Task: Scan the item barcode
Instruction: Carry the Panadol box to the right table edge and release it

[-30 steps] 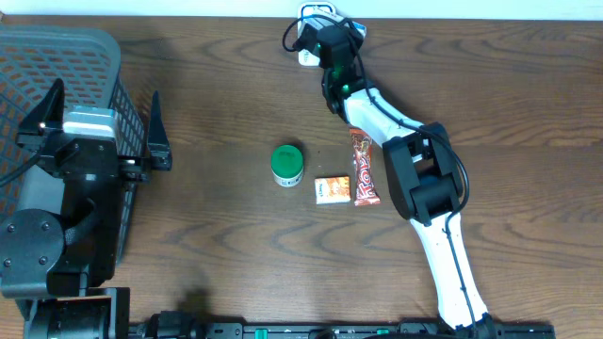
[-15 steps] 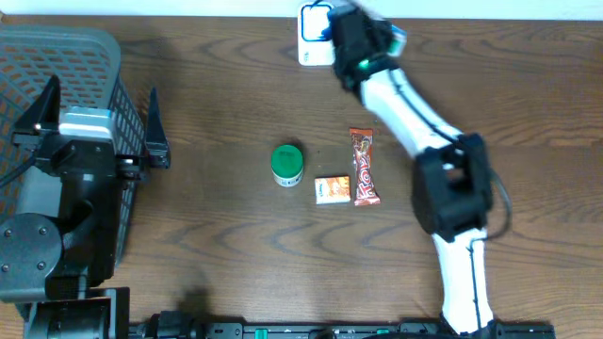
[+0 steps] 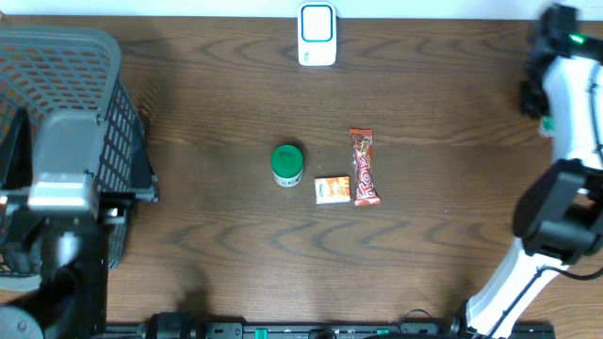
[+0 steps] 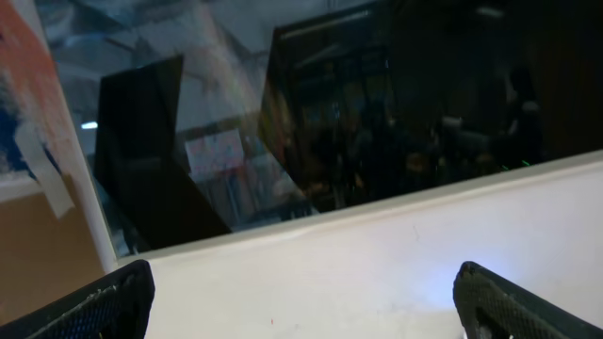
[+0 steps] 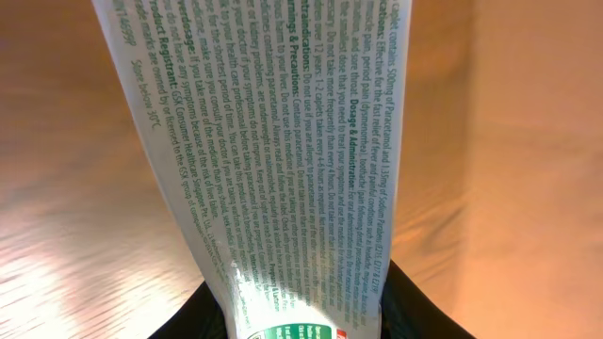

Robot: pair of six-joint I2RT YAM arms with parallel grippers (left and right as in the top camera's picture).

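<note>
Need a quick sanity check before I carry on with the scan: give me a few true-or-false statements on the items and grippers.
The right gripper holds a white printed pack. True.
The green tub sits in the basket. False: it stands on the table.
The candy bar lies just right of the orange box. True.
The left gripper is shut. False: its jaws stand wide open.

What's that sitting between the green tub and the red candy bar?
A small orange box, close beside the candy bar, with the green tub on its other side. The overhead view shows it.
</note>
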